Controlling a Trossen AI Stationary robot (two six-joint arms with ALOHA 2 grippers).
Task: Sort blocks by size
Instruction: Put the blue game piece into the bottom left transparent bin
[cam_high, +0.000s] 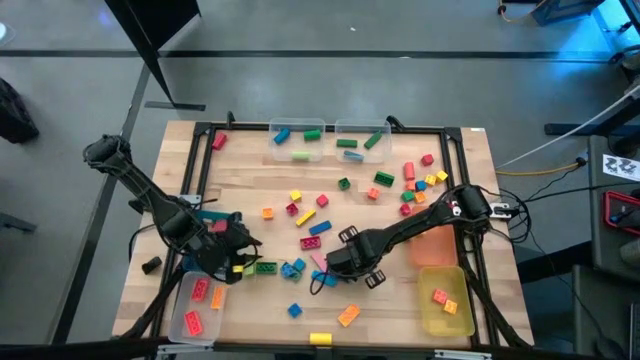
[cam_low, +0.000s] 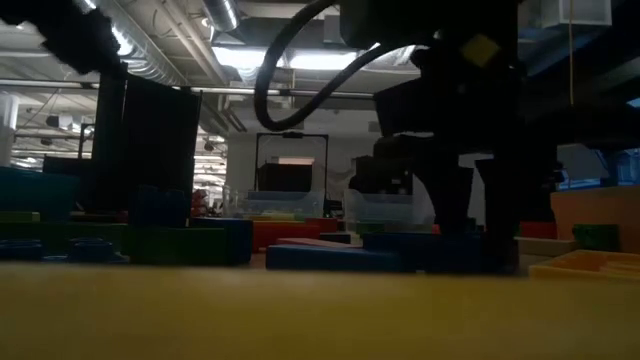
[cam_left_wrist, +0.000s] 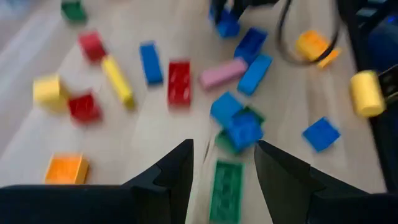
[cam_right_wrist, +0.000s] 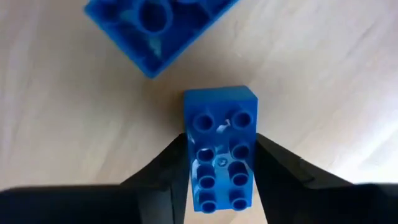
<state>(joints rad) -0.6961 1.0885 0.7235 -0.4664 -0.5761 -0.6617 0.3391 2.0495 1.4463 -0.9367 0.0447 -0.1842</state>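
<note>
Blue block (cam_right_wrist: 220, 149), between right jaws, gripped

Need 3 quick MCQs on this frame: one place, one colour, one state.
1. Where is the right gripper?
A) over the yellow bin
B) low at the table's middle front
C) at the far clear bins

2. What colour is the brick between the right gripper's fingers?
A) blue
B) red
C) green

3. How is the left gripper?
A) gripping a yellow brick
B) open, over a green brick
C) out of view

Answers: 1 B, high view shows it there. 2 A, right wrist view shows blue studs. 3 B, fingers stand apart, touching nothing.
</note>
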